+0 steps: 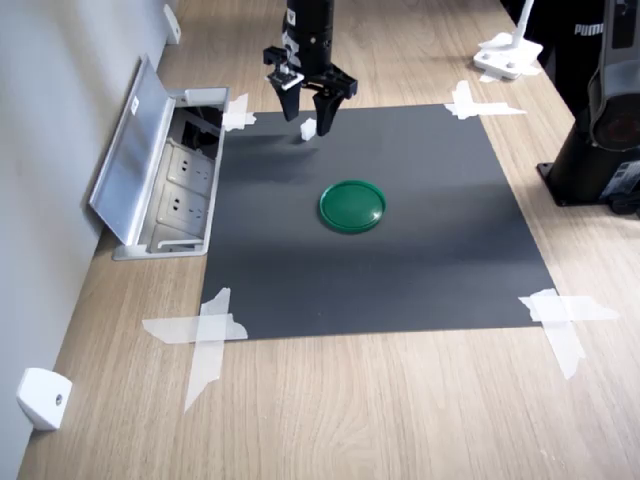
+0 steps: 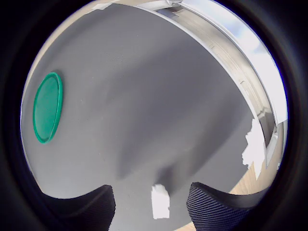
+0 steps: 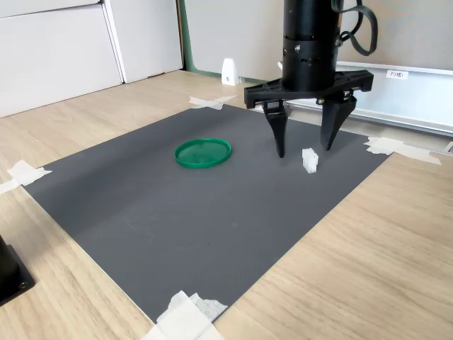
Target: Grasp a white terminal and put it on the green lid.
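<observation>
The white terminal (image 1: pixel 309 128) (image 3: pixel 309 159) (image 2: pixel 160 201) is a tiny blocky piece resting on the black mat near its far edge. My gripper (image 1: pixel 310 112) (image 3: pixel 304 145) (image 2: pixel 151 202) hangs open just above it, its dark fingers (image 2: pixel 96 206) standing on either side with gaps to the terminal. The green lid (image 1: pixel 352 206) (image 3: pixel 203 152) (image 2: pixel 47 107) is a flat round disc with a raised rim, lying near the middle of the mat, a short way from the terminal.
The black mat (image 1: pixel 400 260) is taped at its corners to a wooden table. An open metal socket box (image 1: pixel 165 175) sits beside the mat on the first exterior view's left. A dark robot base (image 1: pixel 600 140) stands at the first exterior view's right.
</observation>
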Available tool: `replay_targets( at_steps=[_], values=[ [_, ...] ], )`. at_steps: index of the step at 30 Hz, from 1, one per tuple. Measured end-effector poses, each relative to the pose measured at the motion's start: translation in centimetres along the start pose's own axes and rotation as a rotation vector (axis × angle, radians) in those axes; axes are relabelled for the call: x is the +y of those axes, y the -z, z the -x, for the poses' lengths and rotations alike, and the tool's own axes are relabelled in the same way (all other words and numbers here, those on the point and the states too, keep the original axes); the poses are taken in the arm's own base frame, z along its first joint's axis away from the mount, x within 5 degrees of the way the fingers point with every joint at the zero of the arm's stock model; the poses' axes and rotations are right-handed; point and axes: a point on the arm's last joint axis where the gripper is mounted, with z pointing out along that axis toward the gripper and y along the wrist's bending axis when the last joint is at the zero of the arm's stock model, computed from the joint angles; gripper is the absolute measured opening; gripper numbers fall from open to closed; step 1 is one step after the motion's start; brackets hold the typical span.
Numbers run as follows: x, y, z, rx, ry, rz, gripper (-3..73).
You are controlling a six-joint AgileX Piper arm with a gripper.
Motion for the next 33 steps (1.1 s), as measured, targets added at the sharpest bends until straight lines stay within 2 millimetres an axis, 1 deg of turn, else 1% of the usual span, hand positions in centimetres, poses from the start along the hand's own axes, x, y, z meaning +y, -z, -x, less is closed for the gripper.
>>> replay_targets(
  at_steps=[3, 11, 15, 19, 21, 23, 27, 28, 31, 33],
  values=[
    [-0.1, -0.3, -0.1, 0.014, -0.009, -0.004, 63.6],
    [-0.4, -0.8, -0.5, 0.066, 0.033, -0.031, 62.6],
    [-0.5, -1.2, -0.7, 0.084, 0.047, -0.031, 57.5],
    [-0.5, -1.8, -0.7, 0.091, 0.048, -0.017, 48.8],
    [-0.5, -1.9, -0.7, 0.093, 0.048, -0.013, 42.3],
    [-0.5, -1.9, -0.7, 0.092, 0.049, -0.014, 34.8],
    [-0.6, -1.6, -0.6, 0.086, 0.052, -0.024, 13.0],
    [-0.7, -1.2, -0.5, 0.078, 0.052, -0.034, 9.4],
    [-1.1, 0.3, 0.0, 0.045, 0.044, -0.071, 9.0],
    [-1.0, 1.8, 0.5, 0.026, 0.046, -0.095, 9.0]
  ],
)
